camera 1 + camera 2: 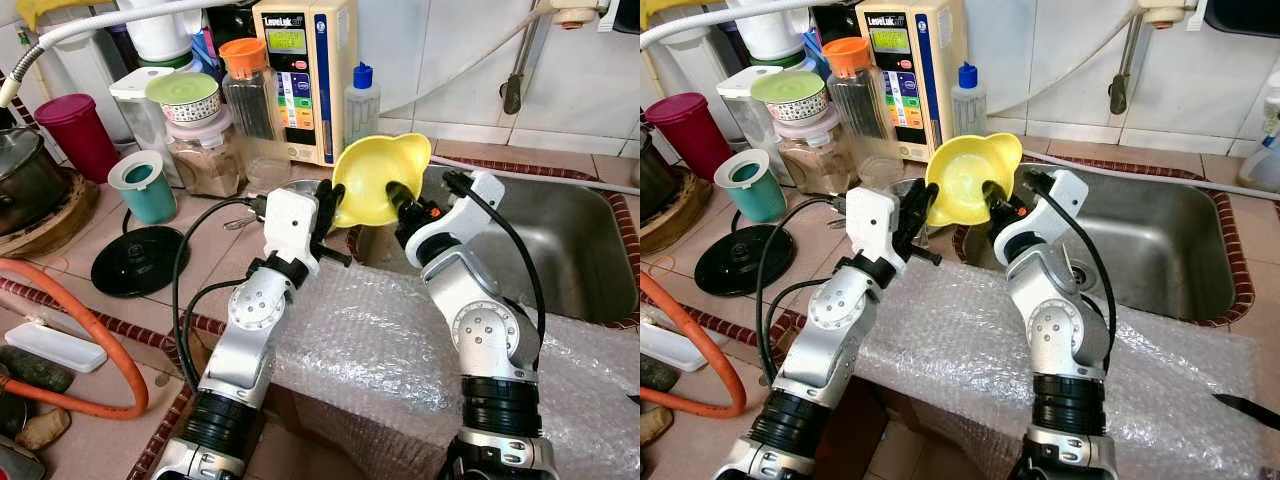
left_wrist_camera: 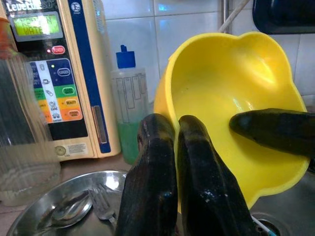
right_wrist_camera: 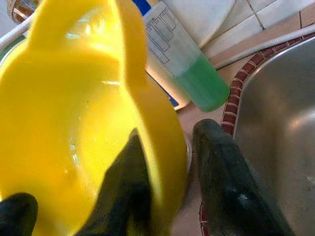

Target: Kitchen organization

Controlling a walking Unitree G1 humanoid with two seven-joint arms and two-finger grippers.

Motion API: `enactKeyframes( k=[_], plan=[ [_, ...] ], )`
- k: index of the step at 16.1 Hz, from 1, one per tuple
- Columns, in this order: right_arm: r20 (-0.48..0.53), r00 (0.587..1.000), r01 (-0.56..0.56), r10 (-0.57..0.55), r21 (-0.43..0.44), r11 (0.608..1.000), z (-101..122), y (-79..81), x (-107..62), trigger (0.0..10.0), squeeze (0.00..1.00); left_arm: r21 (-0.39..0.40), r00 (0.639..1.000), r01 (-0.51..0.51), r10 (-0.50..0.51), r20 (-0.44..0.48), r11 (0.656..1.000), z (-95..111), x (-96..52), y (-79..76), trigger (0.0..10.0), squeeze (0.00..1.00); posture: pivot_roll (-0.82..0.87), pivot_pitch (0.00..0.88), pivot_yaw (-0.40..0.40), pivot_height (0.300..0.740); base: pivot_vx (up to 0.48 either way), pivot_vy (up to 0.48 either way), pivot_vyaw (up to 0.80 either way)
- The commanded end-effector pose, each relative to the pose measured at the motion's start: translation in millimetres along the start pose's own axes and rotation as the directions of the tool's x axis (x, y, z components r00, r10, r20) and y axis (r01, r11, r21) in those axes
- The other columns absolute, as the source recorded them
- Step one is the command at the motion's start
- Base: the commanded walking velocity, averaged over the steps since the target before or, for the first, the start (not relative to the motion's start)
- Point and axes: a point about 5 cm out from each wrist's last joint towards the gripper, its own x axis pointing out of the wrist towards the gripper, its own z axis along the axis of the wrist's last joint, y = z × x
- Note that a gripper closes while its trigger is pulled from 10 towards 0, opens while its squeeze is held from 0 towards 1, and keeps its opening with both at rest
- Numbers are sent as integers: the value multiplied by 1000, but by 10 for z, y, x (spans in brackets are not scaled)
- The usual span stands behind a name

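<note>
A yellow plastic bowl (image 1: 375,175) hangs tilted above the counter at the sink's left edge, held between both arms. My right gripper (image 1: 402,200) is partly open around its right rim, one finger inside the bowl (image 3: 74,128) and one outside. My left gripper (image 1: 332,200) is at the bowl's left rim, fingers (image 2: 152,172) nearly together and pinching the edge of the bowl (image 2: 226,98). The right gripper's inner fingertip (image 2: 275,130) lies inside the bowl.
A steel sink (image 1: 560,250) lies to the right. Below the bowl sits a steel dish (image 2: 64,206) with cutlery. Behind stand a green soap bottle (image 1: 362,100), a water machine (image 1: 300,70) and jars. A teal cup (image 1: 145,185), black lid (image 1: 140,260), orange hose (image 1: 90,330) and bubble wrap (image 1: 370,340) are nearby.
</note>
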Motion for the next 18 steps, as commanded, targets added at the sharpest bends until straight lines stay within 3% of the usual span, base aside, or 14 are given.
enactKeyframes(
  k=[1,2,3,4,5,7,8,10,12,14,15,18],
  plan=[
    [26,999,41,-41,0,999,78,-28,19,0,0,5,998,25,-26,57,1000,118,2,-25,0,0,20,0,88,740,0,0,0],
    [35,997,70,-70,-1,998,99,-79,5,0,0,-1,998,33,-33,50,999,102,-1,-42,0,0,15,0,91,740,0,0,0],
    [35,996,87,-87,0,996,100,-106,-2,0,0,1,998,35,-35,47,999,96,0,-47,1373,0,11,0,94,740,0,0,0],
    [39,994,107,-107,0,994,105,-135,-7,0,0,-4,998,38,-37,45,999,93,2,-49,2078,0,10,0,98,740,0,0,0],
    [46,991,124,-124,1,992,112,-164,-14,0,0,-23,998,53,-52,45,998,90,6,-70,7686,1000,9,0,100,740,0,0,0],
    [67,984,164,-164,9,986,135,-226,-26,0,0,-63,994,97,-93,55,993,97,9,-134,8549,1000,6,0,106,740,0,0,0],
    [71,981,183,-183,11,983,142,-261,-33,0,0,-78,992,119,-115,60,990,97,2,-173,10000,1000,1,0,113,740,0,0,0],
    [89,973,214,-215,10,977,183,-319,-43,0,0,-79,991,128,-123,59,989,99,5,-199,10000,1000,4,0,111,740,0,0,0],
    [136,957,265,-256,-48,963,269,-396,-41,0,0,-101,991,136,-133,33,986,65,8,-211,10000,1000,3,0,107,740,0,0,0],
    [252,925,345,-283,-251,904,452,-517,-8,0,0,-169,975,203,-215,-55,964,-51,-30,-263,10000,1000,14,0,97,740,0,0,0],
    [272,923,350,-274,-290,891,479,-525,0,0,0,-171,972,214,-227,-61,962,-62,-41,-265,10000,1000,14,0,97,740,0,0,0],
    [378,894,423,-242,-531,734,618,-686,95,0,0,-171,942,257,-286,-175,951,-205,-239,-156,10000,1000,59,0,92,740,0,0,0]
  ],
)
